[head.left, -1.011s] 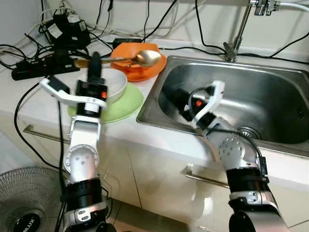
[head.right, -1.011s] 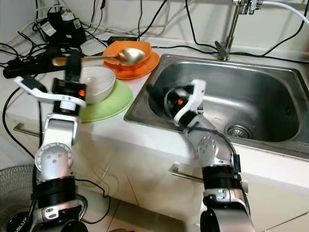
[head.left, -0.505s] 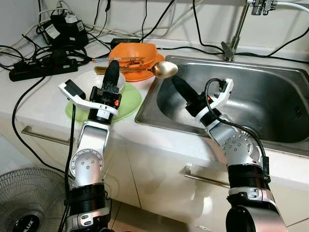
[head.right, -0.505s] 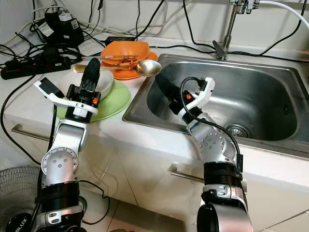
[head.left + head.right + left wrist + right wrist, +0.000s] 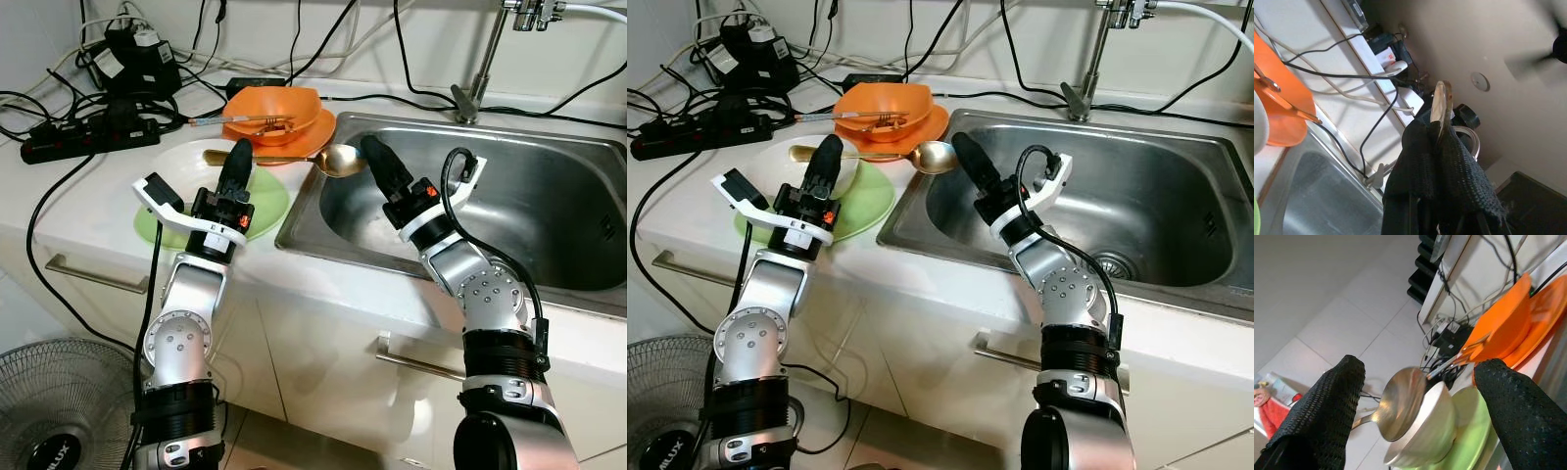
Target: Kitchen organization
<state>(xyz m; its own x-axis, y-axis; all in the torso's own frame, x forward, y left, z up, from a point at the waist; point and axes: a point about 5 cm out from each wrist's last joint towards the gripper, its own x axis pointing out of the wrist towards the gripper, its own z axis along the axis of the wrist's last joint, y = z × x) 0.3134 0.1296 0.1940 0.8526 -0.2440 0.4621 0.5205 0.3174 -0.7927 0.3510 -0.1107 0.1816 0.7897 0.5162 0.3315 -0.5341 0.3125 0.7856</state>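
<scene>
Glossy gold metal spoon (image 5: 335,159); brushed steel sink (image 5: 549,206).

A black power strip (image 5: 93,132) with tangled cables lies on the surface's far left. A fan (image 5: 59,411) stands on the floor below.

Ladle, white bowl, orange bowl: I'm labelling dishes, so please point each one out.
ladle (image 5: 338,158), left eye view, on its golden scoop.
white bowl (image 5: 196,163), left eye view, on its inner wall.
orange bowl (image 5: 892,99), right eye view, on its inside.

faucet (image 5: 509,20) top cut off, fan (image 5: 59,411) cropped — bowl (image 5: 201,162) half-hidden
</scene>
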